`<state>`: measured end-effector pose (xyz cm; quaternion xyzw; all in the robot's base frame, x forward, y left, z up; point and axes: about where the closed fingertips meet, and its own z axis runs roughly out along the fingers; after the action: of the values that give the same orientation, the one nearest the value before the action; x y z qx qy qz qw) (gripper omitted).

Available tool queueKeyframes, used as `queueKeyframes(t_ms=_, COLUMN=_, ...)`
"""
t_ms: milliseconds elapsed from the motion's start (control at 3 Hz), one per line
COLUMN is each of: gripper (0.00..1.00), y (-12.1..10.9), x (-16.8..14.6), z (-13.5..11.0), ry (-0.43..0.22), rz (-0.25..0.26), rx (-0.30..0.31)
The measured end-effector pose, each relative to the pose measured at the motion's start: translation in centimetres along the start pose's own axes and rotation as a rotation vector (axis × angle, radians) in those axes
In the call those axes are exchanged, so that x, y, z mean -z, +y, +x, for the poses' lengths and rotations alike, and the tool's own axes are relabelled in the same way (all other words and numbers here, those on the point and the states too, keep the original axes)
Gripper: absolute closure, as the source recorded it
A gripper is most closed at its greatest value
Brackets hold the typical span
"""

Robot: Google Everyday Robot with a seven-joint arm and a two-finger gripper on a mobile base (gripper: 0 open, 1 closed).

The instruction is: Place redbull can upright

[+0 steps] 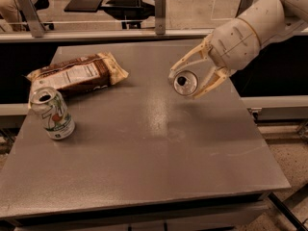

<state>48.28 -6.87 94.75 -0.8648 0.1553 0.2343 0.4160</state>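
My gripper [188,82] hangs above the right half of the grey table [144,143], its cream fingers [185,61] closed around the redbull can [185,83]. The can is held on its side in the air. Its silver top with the pull-tab opening faces the camera, and its body is mostly hidden between the fingers and behind the top. The arm comes in from the upper right.
A white-and-green can [52,113] stands upright near the table's left edge. A brown snack bag [77,74] lies flat behind it at the back left. A rail and a counter run behind the table, with floor beyond.
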Motion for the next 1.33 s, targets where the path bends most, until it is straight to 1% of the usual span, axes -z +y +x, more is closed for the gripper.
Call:
queueKeyframes(t_ms=333, gripper=1.00, y=-1.1, x=1.0, z=0.1, ry=-0.023, rz=0.075, rx=-0.032)
queueKeyframes(t_ms=667, gripper=1.00, y=-1.6, x=0.8, z=0.7, ry=-0.002, rz=0.087, rx=-0.030)
queueKeyframes(t_ms=1000, gripper=1.00, y=-2.1, x=0.7, z=1.2, ry=0.027, rz=0.118, rx=-0.062)
queueKeyframes(t_ms=1333, gripper=1.00, y=-3.6, x=0.1, z=1.5, ry=0.113, rz=0.228, rx=-0.190)
